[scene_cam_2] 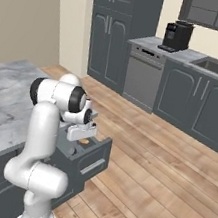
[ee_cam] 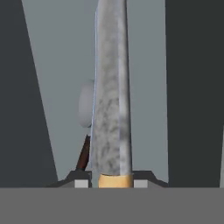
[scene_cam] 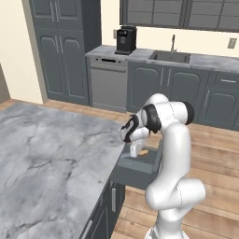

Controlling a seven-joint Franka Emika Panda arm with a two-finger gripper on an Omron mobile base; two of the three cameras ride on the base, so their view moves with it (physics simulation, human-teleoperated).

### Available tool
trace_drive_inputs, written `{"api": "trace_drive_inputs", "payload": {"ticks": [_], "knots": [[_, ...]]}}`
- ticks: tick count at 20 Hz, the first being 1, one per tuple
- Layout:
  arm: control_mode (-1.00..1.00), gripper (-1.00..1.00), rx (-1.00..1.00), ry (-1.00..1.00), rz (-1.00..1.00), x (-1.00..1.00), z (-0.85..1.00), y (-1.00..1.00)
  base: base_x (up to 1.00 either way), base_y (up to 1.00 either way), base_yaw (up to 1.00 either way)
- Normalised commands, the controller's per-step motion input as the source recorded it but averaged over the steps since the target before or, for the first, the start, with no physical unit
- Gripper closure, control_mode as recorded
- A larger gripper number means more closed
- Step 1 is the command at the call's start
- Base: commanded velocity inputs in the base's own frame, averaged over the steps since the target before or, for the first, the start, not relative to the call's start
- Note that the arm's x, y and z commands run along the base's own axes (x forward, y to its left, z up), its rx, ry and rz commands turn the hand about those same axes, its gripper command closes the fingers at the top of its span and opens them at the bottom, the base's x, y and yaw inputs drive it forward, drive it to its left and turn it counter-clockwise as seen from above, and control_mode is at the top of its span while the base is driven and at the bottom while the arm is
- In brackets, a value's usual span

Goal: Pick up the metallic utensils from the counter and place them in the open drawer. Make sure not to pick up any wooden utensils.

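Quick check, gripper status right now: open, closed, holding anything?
Gripper: closed on the knife, fingers clamped on its orange handle, blade pointing away over the open drawer.

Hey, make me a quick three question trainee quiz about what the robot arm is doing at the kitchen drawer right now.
1. True or false: the pincer is shut on the knife.
2. Multiple choice: the pincer hangs over A) the sink, B) the open drawer, C) the dishwasher.
3. Fill in: in the hand view, beside the knife's blade, the round grey-headed utensil lies in the ____.

Key:
1. True: the orange handle sits between the fingertips.
2. B.
3. Drawer, as far as the hand view shows.
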Motion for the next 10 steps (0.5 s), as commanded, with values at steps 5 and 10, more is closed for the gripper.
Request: {"api": "trace_drive_inputs", "payload": {"ticks": [5, 10], "knots": [[-1.0, 1.0, -0.01, -0.11, 0.0, 0.05, -0.33, 0.0, 0.0, 0.0, 0.0], [-1.0, 1.0, 0.0, -0.2, 0.0, -0.01, -0.17, 0.0, 0.0, 0.0, 0.0]]}}
